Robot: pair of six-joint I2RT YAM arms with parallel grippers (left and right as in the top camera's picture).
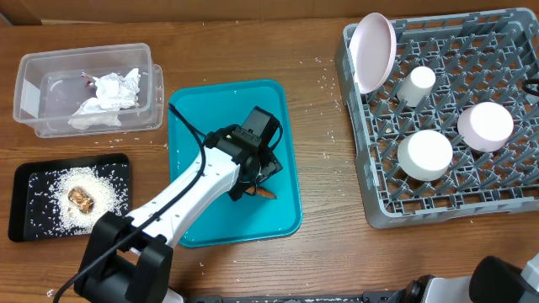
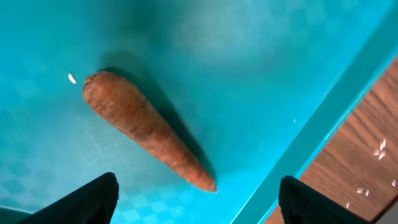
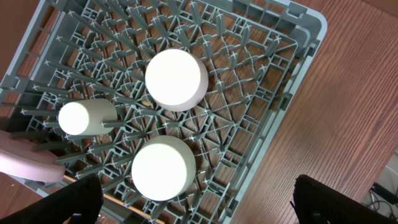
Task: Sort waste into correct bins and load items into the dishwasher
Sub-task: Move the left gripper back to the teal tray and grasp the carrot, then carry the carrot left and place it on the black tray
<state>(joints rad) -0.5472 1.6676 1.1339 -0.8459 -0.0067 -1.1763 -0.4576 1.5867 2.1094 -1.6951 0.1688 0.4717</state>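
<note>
An orange-brown carrot-like stick (image 2: 146, 127) lies on the teal tray (image 2: 261, 56). My left gripper (image 2: 196, 208) hovers just over it, open, and the stick's tip lies just ahead of the gap between the black fingers (image 2: 81, 202). From overhead, the left gripper (image 1: 257, 181) is over the tray's right half. The clear tub (image 1: 34, 101) holds crumpled tissue (image 1: 109, 97) and a red wrapper (image 1: 88, 80). The black tray (image 1: 25, 202) holds rice and a brown scrap (image 1: 81, 199). My right gripper (image 3: 199, 205) is open above the grey dish rack (image 3: 280, 115).
The rack (image 1: 358, 143) at the right holds an upright pink plate (image 1: 373, 50), a small cup (image 1: 416, 84) and two round white dishes (image 1: 425, 154) (image 1: 486, 124). Loose rice grains (image 1: 324, 80) are scattered on the wooden table between tray and rack.
</note>
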